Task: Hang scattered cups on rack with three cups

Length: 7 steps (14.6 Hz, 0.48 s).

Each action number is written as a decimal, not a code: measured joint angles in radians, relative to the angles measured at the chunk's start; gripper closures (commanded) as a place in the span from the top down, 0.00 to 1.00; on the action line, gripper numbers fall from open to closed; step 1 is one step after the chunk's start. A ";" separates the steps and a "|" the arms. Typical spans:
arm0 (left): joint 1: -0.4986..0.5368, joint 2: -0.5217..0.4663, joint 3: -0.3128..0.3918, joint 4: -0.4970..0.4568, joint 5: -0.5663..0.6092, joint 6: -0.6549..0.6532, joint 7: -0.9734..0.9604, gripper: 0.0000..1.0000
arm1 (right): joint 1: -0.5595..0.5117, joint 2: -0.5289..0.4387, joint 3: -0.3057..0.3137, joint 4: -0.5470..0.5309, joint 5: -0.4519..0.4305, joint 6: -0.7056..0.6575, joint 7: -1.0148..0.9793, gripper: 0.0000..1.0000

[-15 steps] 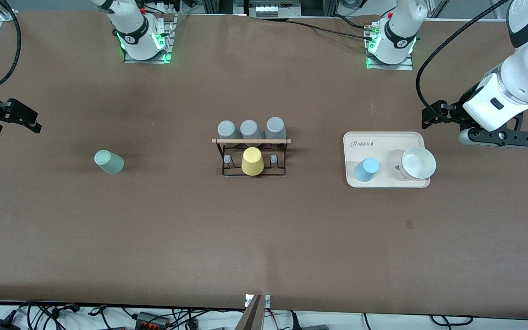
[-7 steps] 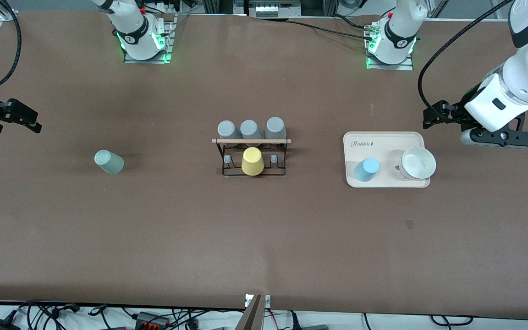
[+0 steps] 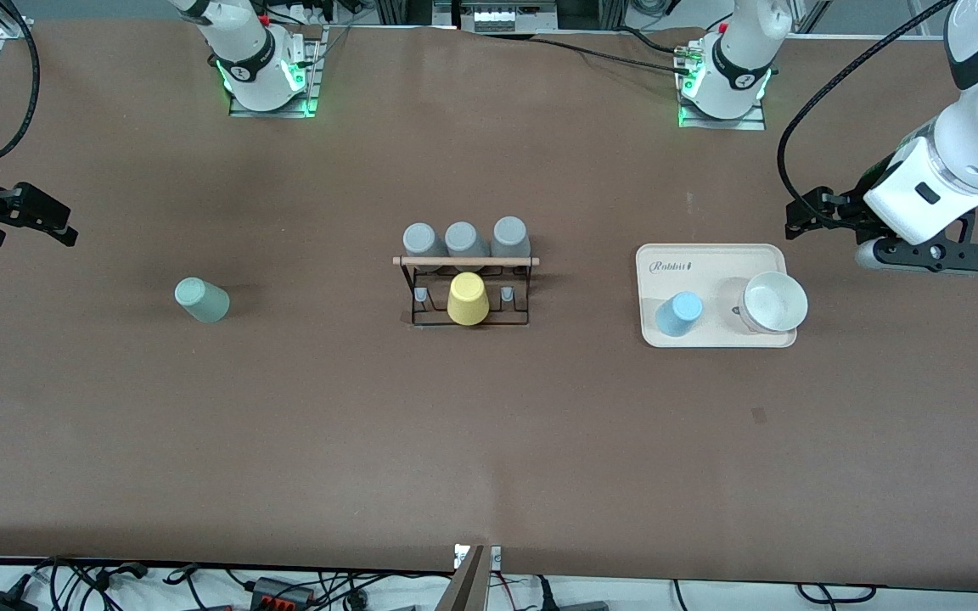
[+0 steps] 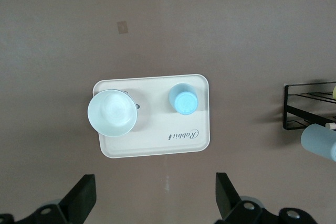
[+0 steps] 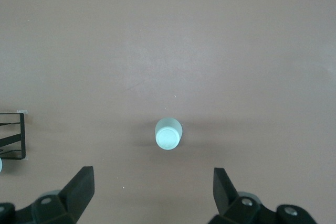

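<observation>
Front view on my screen: mint cup (image 3: 201,299) sits alone toward the right arm's end of the table, blue cup (image 3: 678,313) on the tray (image 3: 714,257), rack (image 3: 466,291) mid-table. Left claw (image 4: 155,199) and right claw (image 5: 152,190) both gape wide, empty.

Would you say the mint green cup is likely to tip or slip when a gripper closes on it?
The mint green cup stands upside down on its wide rim, so tipping seems unlikely. Its smooth tapered wall might slip. It looks light.
</observation>
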 measured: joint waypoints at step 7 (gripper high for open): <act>0.000 0.001 0.002 0.000 0.000 0.000 0.000 1.00 | -0.001 0.000 -0.001 0.000 0.000 -0.011 0.000 1.00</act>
